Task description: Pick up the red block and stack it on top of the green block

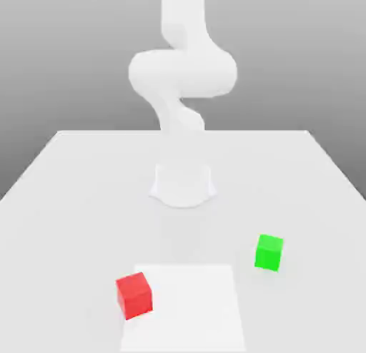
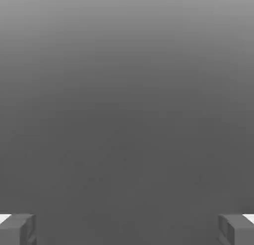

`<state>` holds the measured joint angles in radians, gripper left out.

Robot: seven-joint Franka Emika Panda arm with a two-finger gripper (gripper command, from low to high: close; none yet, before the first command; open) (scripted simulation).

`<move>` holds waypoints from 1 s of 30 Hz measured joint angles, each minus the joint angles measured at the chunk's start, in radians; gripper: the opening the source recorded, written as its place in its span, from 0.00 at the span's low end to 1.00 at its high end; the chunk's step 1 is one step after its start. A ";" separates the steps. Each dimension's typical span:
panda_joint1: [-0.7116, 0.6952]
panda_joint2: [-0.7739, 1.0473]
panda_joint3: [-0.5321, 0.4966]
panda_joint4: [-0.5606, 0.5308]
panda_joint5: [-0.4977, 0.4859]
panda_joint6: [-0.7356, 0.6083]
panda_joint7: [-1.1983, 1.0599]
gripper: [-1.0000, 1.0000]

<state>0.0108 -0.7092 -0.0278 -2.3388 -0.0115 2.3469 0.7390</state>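
On the worktop's near left point(image 1: 78, 237), in the exterior view, a red block point(image 1: 134, 296) overlaps a pale patch point(image 1: 189, 309); it looks rigid, best gripped across opposite side faces. The fingers point(image 2: 127, 230) stand apart, empty.

"What stands on the tabletop point(image 1: 64, 223)?"
"A red block point(image 1: 134, 296) near the front edge and a green block point(image 1: 269, 253) toward the exterior view's right."
"Any room between?"
"Yes, a wide bare gap, and both tops are uncovered."

Red block point(image 1: 134, 296), green block point(image 1: 269, 253), well apart
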 joint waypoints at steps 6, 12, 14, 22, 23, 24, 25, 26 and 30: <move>0.023 0.222 -0.074 -0.095 -0.016 0.115 -0.159 0.50; 0.039 0.439 -0.145 -0.188 -0.010 0.228 -0.329 0.50; 0.041 0.512 -0.165 -0.219 -0.001 0.265 -0.391 0.50; 0.005 0.805 -0.183 -0.325 0.072 0.423 -0.642 0.50; -0.003 0.842 -0.172 -0.323 0.092 0.451 -0.662 0.50; -0.012 0.879 -0.159 -0.320 0.111 0.481 -0.680 0.50; -0.019 0.915 -0.146 -0.315 0.135 0.510 -0.699 0.50; -0.036 0.952 -0.126 -0.310 0.153 0.540 -0.712 0.50; -0.053 0.988 -0.105 -0.304 0.171 0.569 -0.726 0.00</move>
<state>-0.0423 0.2785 -0.1324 -2.6429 0.1592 2.9164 0.0129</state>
